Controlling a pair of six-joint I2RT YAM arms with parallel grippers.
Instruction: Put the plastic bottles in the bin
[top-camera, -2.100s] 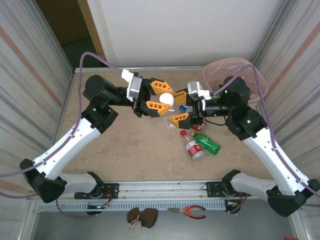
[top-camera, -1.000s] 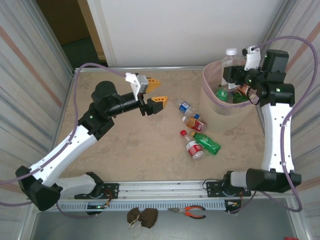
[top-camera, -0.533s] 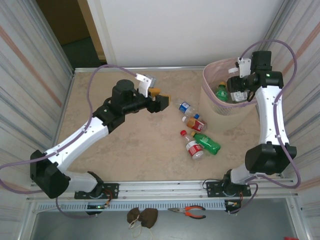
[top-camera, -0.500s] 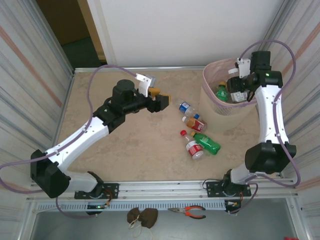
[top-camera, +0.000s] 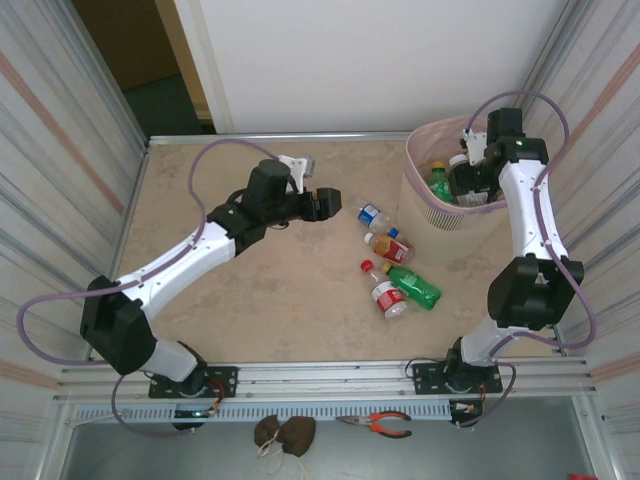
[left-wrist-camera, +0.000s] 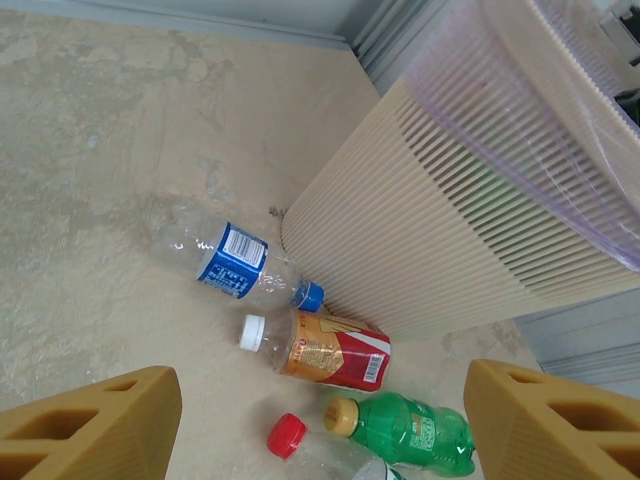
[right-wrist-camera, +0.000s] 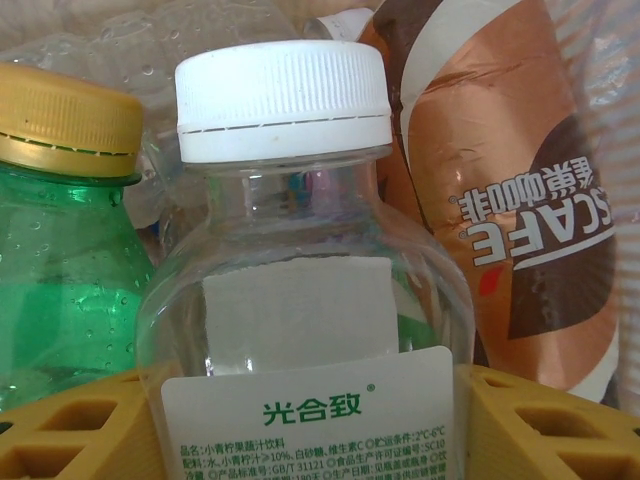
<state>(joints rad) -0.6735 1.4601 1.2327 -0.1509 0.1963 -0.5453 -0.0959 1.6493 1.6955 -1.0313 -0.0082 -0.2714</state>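
My right gripper (right-wrist-camera: 310, 445) is down inside the bin (top-camera: 437, 214), shut on a clear bottle (right-wrist-camera: 300, 300) with a white cap and a white label. Beside that bottle lie a green bottle with a gold cap (right-wrist-camera: 55, 260) and a brown coffee bottle (right-wrist-camera: 520, 190). From above, the right gripper (top-camera: 465, 178) sits within the pink-lined rim. My left gripper (top-camera: 335, 203) hangs open left of several bottles on the table: blue-labelled (left-wrist-camera: 230, 262), red-and-amber (left-wrist-camera: 325, 350), green (left-wrist-camera: 410, 432) and red-capped (left-wrist-camera: 287, 435). Nothing is between its fingers (left-wrist-camera: 90, 425).
The bin's ribbed beige wall (left-wrist-camera: 450, 240) stands just behind the loose bottles, with the blue-labelled one's cap against it. Corrugated side walls (top-camera: 60, 150) enclose the table. Pliers (top-camera: 385, 424) lie in front of the arm rail.
The right arm has lowered the clear bottle from above the bin's rim down into the bin. The left arm has lowered and turned its gripper.
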